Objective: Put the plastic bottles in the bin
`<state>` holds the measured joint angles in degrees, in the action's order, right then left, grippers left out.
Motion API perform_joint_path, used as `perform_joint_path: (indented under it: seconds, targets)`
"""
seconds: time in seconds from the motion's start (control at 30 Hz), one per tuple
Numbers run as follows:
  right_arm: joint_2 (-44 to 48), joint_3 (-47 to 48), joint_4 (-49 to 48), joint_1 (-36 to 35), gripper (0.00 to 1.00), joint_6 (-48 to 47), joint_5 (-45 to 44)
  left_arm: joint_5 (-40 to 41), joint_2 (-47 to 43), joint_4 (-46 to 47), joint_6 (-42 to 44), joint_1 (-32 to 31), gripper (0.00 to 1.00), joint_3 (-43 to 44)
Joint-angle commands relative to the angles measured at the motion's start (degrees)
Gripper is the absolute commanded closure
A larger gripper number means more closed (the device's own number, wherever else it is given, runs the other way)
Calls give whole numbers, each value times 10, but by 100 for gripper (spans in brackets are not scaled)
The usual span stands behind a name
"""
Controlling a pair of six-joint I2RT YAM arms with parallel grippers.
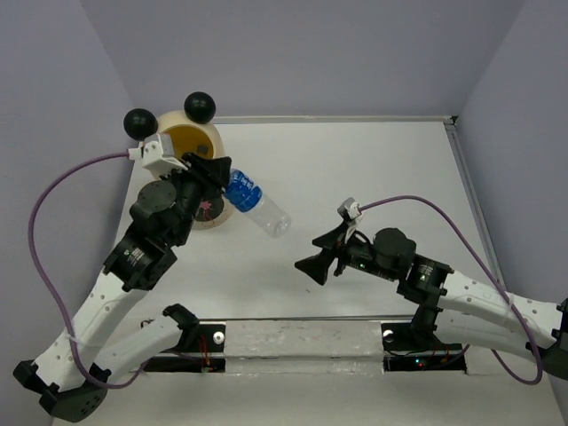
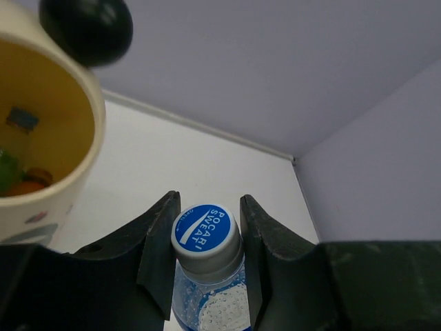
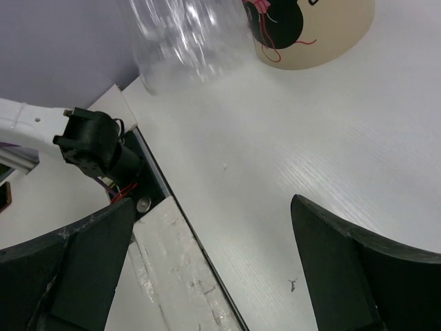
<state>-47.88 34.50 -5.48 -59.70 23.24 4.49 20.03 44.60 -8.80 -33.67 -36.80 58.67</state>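
- Just beside the cream-yellow bin with black ball ears (image 2: 96,138), my left fingers (image 2: 160,255) pinch the clear, blue-capped plastic bottle (image 1: 257,205) by its neck.
- I judge it light, thin-walled and slippery; the stiff neck grips best.
- Right fingers (image 3: 89,256) gape, empty.

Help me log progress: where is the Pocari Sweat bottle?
The bottle is left of centre in the top view, neck clamped by the fingers of the left gripper, just right of the bin.
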Motion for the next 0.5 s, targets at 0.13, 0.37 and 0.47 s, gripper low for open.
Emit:
perform_joint_path:
  seconds: [0.13, 0.37, 0.47]
  targets:
    - [0, -3, -9, -4, 0, -24, -29, 277, 53, 25, 216, -2, 100, 225]
    - [2, -1, -8, -4, 0, -35, -26, 447, 104, 298, 470, 0, 100, 199]
    - [8, -3, -6, -4, 0, -36, -23, 449, 131, 340, 519, 8, 100, 200]
